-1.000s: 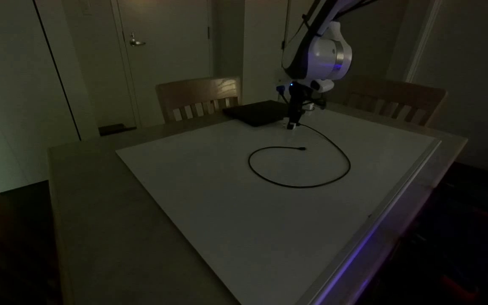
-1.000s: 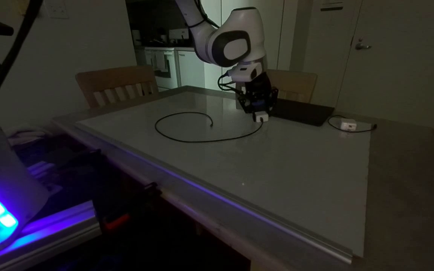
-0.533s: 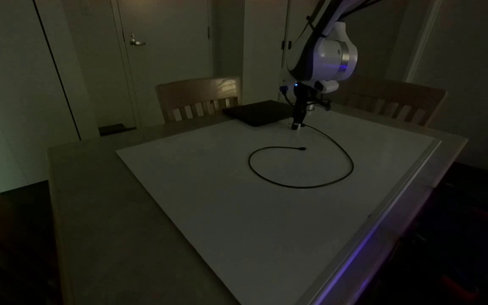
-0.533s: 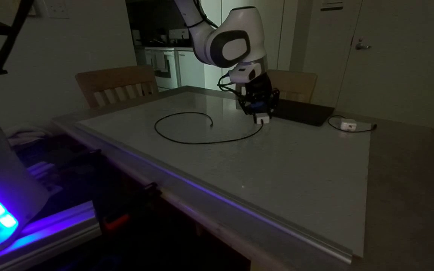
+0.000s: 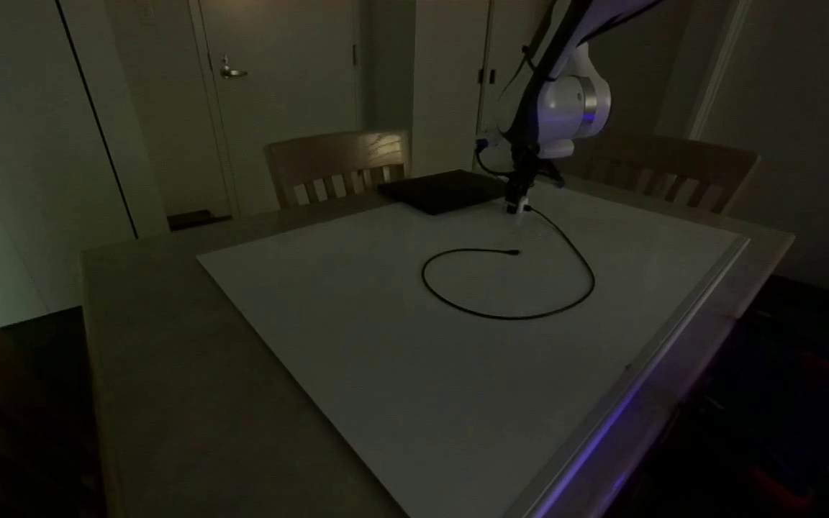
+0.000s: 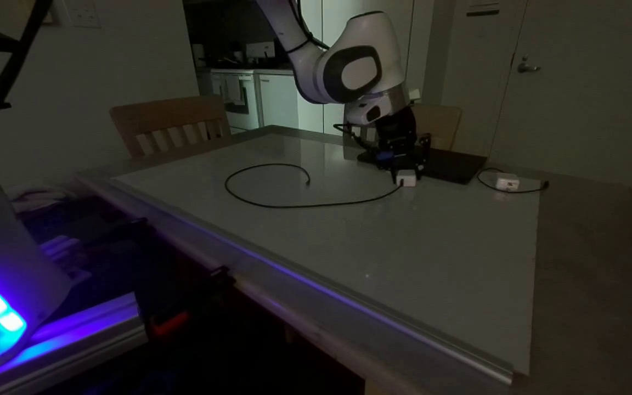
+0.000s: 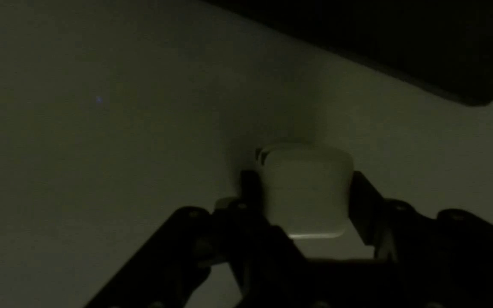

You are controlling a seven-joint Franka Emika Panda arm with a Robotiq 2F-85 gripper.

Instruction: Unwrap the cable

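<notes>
Fingers (image 7: 251, 190) grip a white plug (image 7: 307, 192) from both sides in the wrist view, one at about its nine o'clock, the other at about its three; we cannot tell whether the plug touches the white board (image 6: 431, 263) under it. At the plug's eight o'clock in an exterior view, we follow the black cable (image 6: 305, 207) out over the board in a single broad curl, its free end (image 6: 309, 182) lying at nine o'clock of the fingers. We find the flat black pad (image 7: 400, 38) at one o'clock in the wrist view, near the plug but apart from it. At three o'clock of the fingers in an exterior view, we see a second white block (image 6: 507, 182) with a thin black cord (image 6: 532, 191). Under the board is the table (image 6: 596, 263), and beyond it, between nine and ten o'clock, a wooden chair (image 6: 170, 114).
</notes>
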